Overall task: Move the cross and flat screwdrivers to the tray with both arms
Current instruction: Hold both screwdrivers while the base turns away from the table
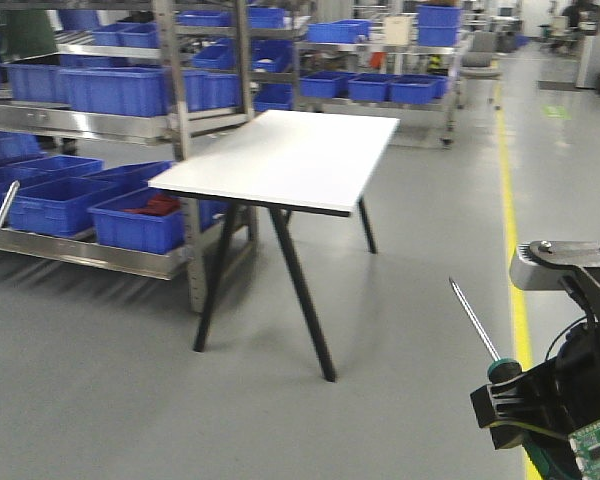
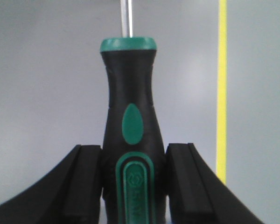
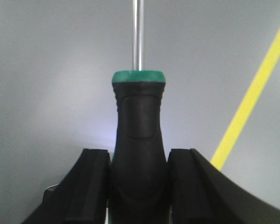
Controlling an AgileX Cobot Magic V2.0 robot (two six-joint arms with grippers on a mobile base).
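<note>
Closest to the front lens, at the lower right corner, sits the right end effector point(image 1: 500, 398), black hardware under a grey cap point(image 1: 565, 265) with a small green circuit board point(image 1: 595, 450) below it. Grey floor point(image 1: 100, 420) fills most of every view, and a yellow line point(image 1: 515, 250) runs away along its right side. Steel shelving point(image 1: 185, 120) spans the back and left, loaded with blue bins point(image 1: 120, 90) on several levels; one low bin holds something red that I cannot identify. In front of the shelving stands a white counter point(image 1: 290, 155) on splayed black legs. From the right wrist, two black pads point(image 3: 94, 186) press on either side of the black handle of the right screwdriver point(image 3: 138, 140), pinching it low down, with the green collar on top and the steel shaft running straight up out of frame; from the front that shaft leans up and to the left over the floor. The left end effector point(image 2: 133, 184) likewise pinches the left screwdriver point(image 2: 130, 121), pads touching the handle near its base, a green oval insert facing the lens. From the front only its shaft shows, slanting along the left edge. Both tools hang in the air, well apart from the counter, and their tips are too small to tell cross from flat
</note>
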